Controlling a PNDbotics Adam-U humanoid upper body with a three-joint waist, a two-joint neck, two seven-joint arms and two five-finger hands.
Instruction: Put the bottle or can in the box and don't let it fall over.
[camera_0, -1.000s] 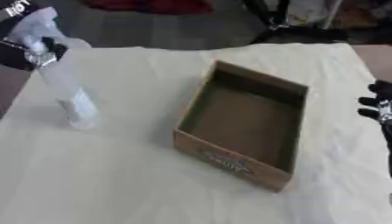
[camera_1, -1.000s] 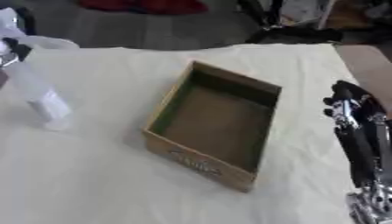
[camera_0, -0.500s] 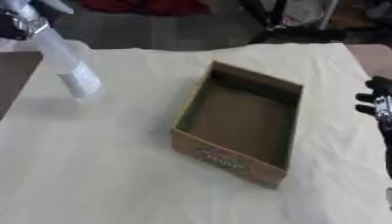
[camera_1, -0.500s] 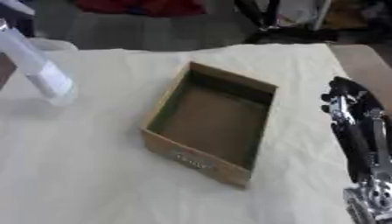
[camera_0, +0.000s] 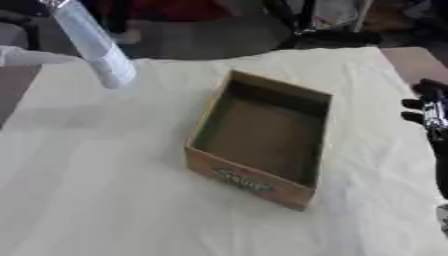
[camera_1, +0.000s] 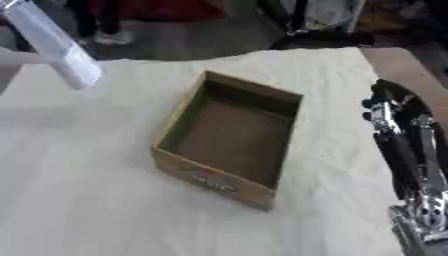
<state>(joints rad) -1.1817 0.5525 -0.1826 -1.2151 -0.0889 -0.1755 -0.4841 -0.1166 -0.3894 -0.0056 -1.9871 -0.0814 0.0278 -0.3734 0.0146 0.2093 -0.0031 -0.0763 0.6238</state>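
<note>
A clear plastic bottle (camera_0: 94, 46) with a pale label hangs in the air over the table's far left corner, tilted, its base toward the box. Only a sliver of my left hand (camera_0: 54, 3) shows at the top edge, closed round the bottle's top. The open brown cardboard box (camera_0: 249, 180) sits empty and askew in the middle of the table, to the right of the bottle and nearer me. At the right edge my right hand (camera_1: 395, 117) hovers open beside the box, fingers straight and pointing away.
A cream cloth (camera_0: 105, 200) covers the table. A white object (camera_0: 22, 56) pokes in at the left edge under the bottle. Dark floor, stands and a red thing lie beyond the far edge. A brown surface (camera_1: 398, 62) shows at the far right.
The bottle has risen and moved a little to the right in my left hand. The view has shifted a little. My right hand has stayed in place.
</note>
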